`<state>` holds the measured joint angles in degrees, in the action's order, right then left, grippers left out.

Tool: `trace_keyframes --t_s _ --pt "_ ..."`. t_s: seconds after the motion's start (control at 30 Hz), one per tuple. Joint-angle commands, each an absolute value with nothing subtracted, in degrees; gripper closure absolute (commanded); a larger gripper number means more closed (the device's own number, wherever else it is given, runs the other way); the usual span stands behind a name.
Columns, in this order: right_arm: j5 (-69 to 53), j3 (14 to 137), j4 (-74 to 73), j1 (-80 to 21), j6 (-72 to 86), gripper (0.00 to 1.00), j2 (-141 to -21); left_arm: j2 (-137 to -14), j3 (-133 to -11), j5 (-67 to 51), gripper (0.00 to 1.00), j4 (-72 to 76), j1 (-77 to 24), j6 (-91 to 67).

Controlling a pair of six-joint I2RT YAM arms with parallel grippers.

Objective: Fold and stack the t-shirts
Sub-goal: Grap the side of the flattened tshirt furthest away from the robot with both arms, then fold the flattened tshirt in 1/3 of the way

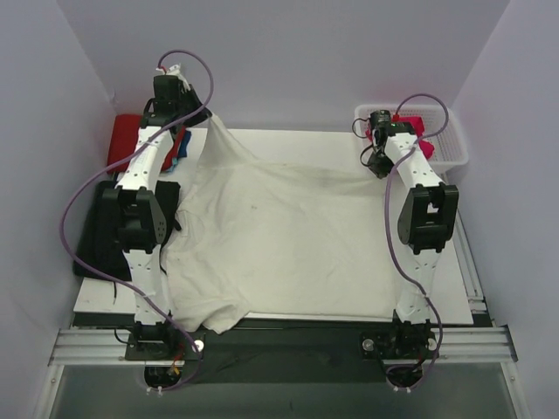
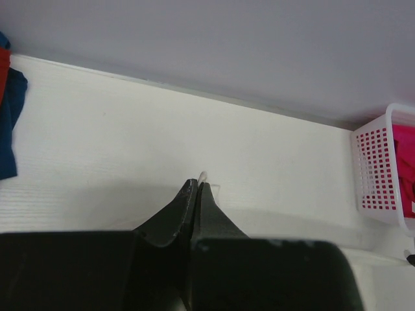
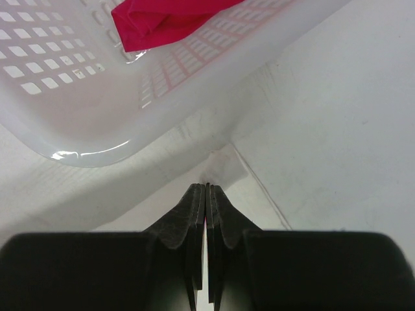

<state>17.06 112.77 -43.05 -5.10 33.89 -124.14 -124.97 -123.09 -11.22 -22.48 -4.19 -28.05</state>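
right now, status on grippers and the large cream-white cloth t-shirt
Left gripper shut on large cream-white cloth t-shirt, far-left corner lifted. Right gripper shut on its far-right edge. White perforated plastic basket close by right gripper.

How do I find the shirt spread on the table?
Look at the big white table. The cream-white t-shirt covers most of it. Only it is pale and spread out; the red shirt and blue shirt are folded, and the pink shirt is bunched up.

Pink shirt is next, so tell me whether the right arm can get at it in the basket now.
Probably yes: the basket sits open-topped beside the right gripper, the pink shirt uncovered. But its jaws look shut on the cream shirt.
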Motion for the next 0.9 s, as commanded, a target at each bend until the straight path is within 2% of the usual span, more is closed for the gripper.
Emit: trace_keyframes --t_s 0.0,0.27,0.53,0.87 --pt "17.7 110.9 -44.0 -4.7 35.2 1.0 -119.6 -123.5 -124.9 -11.1 1.0 -23.4 -4.8 -25.9" --pt "17.8 106.3 -43.4 -4.3 35.6 1.0 -116.3 -108.5 -105.8 -4.0 1.0 -21.7 -4.7 -21.6" --pt "17.1 102.3 -43.0 -4.0 35.7 1.0 -111.0 -100.6 -100.2 -4.0 1.0 -22.8 -4.6 -19.5" --pt "15.7 86.7 -41.4 -4.9 37.1 1.0 -101.3 -89.1 -87.5 -1.2 1.0 -27.7 -4.5 -17.8"
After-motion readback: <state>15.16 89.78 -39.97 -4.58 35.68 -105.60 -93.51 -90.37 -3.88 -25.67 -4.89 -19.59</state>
